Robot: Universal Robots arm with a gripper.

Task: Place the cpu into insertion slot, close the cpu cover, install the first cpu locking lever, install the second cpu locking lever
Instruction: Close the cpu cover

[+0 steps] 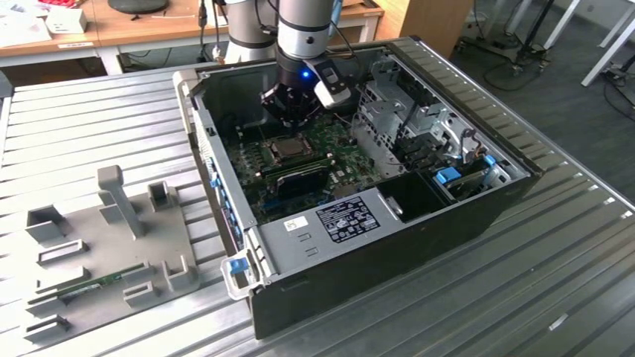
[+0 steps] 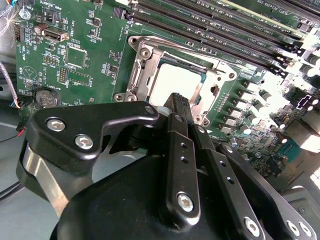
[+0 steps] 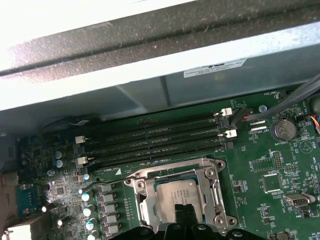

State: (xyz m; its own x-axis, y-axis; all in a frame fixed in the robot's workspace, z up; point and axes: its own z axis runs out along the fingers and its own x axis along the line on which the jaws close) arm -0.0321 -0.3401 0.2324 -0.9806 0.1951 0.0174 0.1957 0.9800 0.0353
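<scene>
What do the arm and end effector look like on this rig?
The arm is a silver-grey tube with a blue light at its wrist and a white camera module beside it. The end effector is matte black, with linkage plates and silver screws.

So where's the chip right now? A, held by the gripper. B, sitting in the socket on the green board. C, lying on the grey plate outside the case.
B: in the first wrist view the chip lies seated on the green board, ringed by the metal cover, with the gripper close over it.
</scene>
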